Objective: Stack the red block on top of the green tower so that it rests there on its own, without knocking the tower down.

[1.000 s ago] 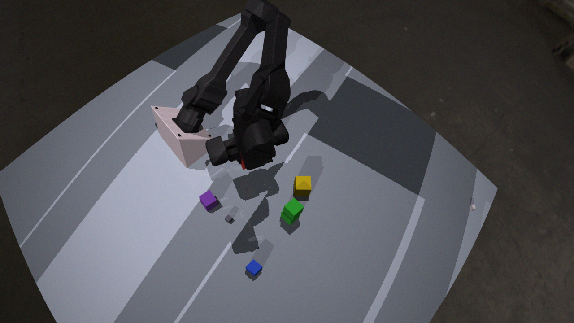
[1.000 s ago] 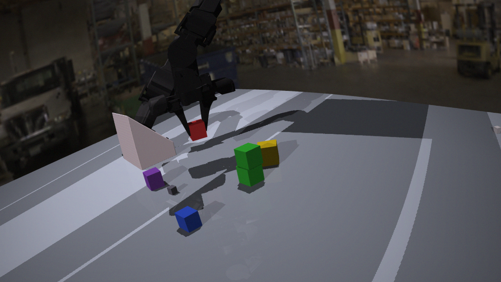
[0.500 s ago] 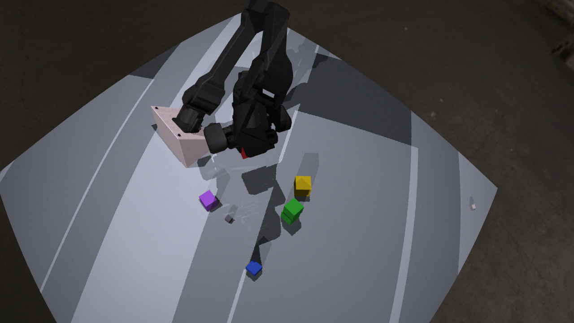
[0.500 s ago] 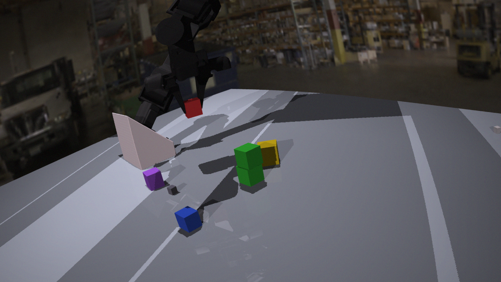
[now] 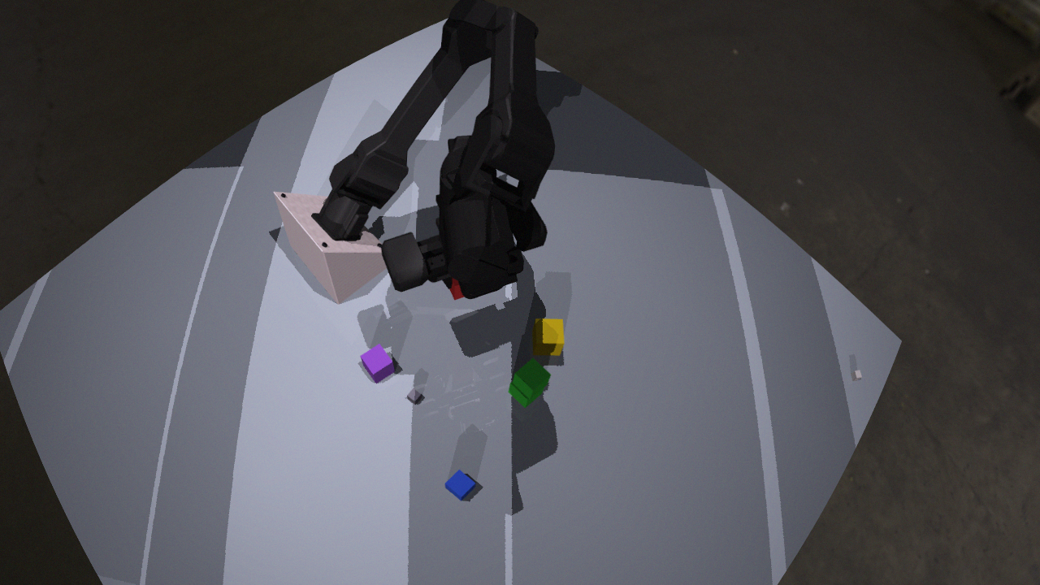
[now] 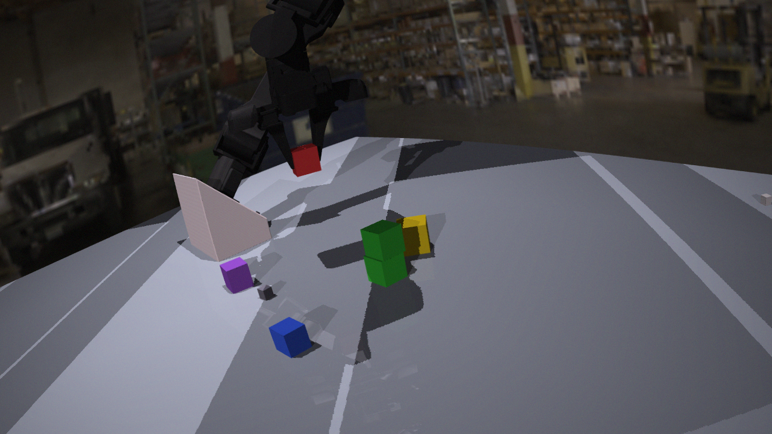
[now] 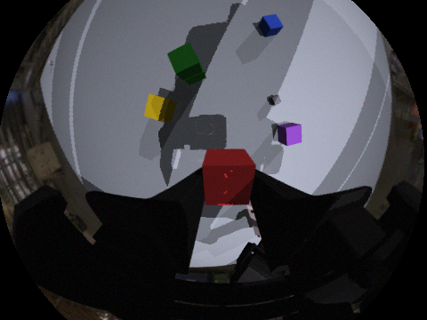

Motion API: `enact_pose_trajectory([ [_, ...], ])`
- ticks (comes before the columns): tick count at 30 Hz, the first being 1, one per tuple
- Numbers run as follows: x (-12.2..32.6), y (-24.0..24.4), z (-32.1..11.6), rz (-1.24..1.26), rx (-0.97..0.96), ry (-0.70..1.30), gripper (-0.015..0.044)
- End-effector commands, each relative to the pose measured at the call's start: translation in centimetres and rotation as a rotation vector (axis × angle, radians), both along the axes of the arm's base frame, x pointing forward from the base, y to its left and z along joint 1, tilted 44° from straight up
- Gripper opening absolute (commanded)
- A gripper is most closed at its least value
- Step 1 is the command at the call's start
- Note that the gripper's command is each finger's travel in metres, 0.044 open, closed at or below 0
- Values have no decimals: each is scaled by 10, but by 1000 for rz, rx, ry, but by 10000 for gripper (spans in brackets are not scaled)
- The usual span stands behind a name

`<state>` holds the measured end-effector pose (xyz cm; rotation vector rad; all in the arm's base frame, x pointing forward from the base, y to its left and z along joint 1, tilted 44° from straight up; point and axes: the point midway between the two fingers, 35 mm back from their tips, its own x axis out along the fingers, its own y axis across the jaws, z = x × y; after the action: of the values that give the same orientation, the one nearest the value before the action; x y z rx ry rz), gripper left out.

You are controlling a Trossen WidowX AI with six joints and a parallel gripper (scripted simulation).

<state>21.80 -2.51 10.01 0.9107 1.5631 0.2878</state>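
Red block (image 6: pixel 306 160) is clamped between the two dark fingers of the pincer (image 6: pixel 305 156), which hangs from the black arm (image 6: pixel 286 86) well above the worktop (image 6: pixel 540 302). In the wrist view the block (image 7: pixel 229 177) sits square between the finger tips, its front face turned toward the cubes on the surface ahead. From the top view only a sliver of red (image 5: pixel 457 289) shows under the wrist housing.

Behind and to the side of the pincer in the exterior view stands the pale pink wedge-shaped base (image 6: pixel 216 218) from which the arm rises.

Farther out on the worktop, the green tower (image 6: pixel 383 252) is upright: two green cubes, one on the other, the upper one turned slightly against the lower. It stands well apart from the held block and lower than it. A yellow cube (image 6: pixel 416 234) sits just beside the tower on its far side, partly hidden by it in the exterior view. A purple cube (image 6: pixel 236 274) lies near the wedge's front corner, with a small grey cube (image 6: pixel 265 292) just beside it. A blue cube (image 6: pixel 290 336) lies farthest out, apart from the rest.
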Motion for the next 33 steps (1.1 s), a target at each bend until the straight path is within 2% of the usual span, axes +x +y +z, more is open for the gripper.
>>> enact_pose_trajectory([
  [1, 20, -4, 2, -4, -1, -3, 0],
  [26, 129, -3, 1, -3, 3, -12, 0],
  [33, 133, 2, -5, -3, 4, -13, 0],
])
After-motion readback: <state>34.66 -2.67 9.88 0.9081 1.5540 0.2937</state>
